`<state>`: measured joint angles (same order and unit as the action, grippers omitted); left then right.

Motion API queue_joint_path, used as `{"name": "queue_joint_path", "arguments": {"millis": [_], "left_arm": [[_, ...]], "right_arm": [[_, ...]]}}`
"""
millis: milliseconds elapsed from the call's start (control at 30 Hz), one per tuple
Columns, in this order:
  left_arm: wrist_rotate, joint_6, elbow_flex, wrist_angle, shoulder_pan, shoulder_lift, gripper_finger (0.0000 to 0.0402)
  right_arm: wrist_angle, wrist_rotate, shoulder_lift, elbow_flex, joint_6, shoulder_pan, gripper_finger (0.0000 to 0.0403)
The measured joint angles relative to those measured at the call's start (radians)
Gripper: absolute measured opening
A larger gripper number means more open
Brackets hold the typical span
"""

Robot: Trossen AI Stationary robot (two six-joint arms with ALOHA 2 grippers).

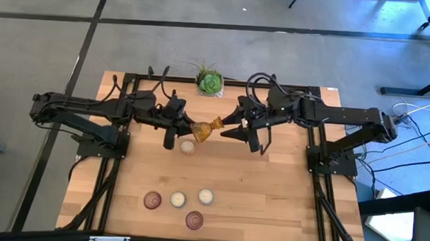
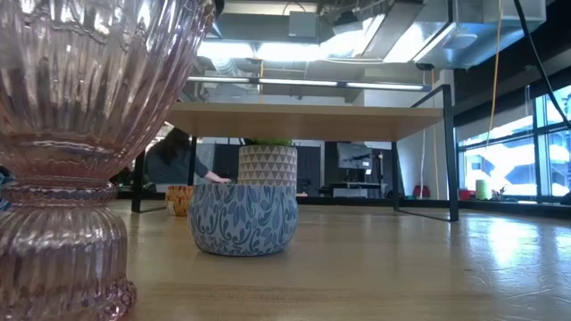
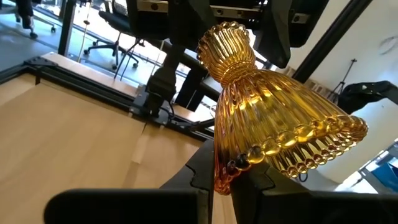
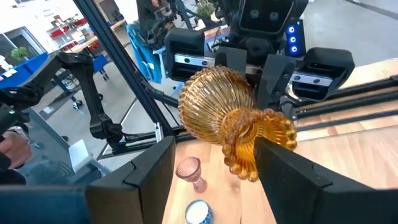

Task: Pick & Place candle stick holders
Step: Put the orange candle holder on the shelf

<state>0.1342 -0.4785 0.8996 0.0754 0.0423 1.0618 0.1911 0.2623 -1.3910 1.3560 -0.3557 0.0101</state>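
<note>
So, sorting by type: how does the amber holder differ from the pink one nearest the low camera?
The amber glass holder is up between the two grippers, tipped sideways; the pink glass holder stands upright on the table. Colour differs: amber versus pinkish. Both are ribbed translucent glass.

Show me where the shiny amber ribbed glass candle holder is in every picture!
High view: amber ribbed glass candle holder mid-table, between both grippers.
Low view: not visible.
Left wrist view: fills the centre, pinched by the left gripper.
Right wrist view: centre, between the open right gripper's fingers.
Shared landmark: the wooden table.
</note>
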Motion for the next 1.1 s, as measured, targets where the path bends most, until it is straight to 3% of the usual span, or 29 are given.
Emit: {"name": "queue_joint_path", "arguments": {"millis": [200,667,1100], "left_arm": [[0.008,-0.006,0.0,0.001,0.0,0.007,0.0021],[0.018,-0.014,0.0,0.0,0.0,0.015,0.0027],[0.022,-0.025,0.001,-0.055,0.0,-0.008,0.0039]], "right_arm": [[-0.002,0.0,-0.009,0.0,-0.003,0.0,0.0191],[0.012,-0.004,-0.018,0.0,-0.002,0.0,0.0044],[0.059,-0.007,-0.02,-0.002,-0.026,-0.001,0.0032]]}}
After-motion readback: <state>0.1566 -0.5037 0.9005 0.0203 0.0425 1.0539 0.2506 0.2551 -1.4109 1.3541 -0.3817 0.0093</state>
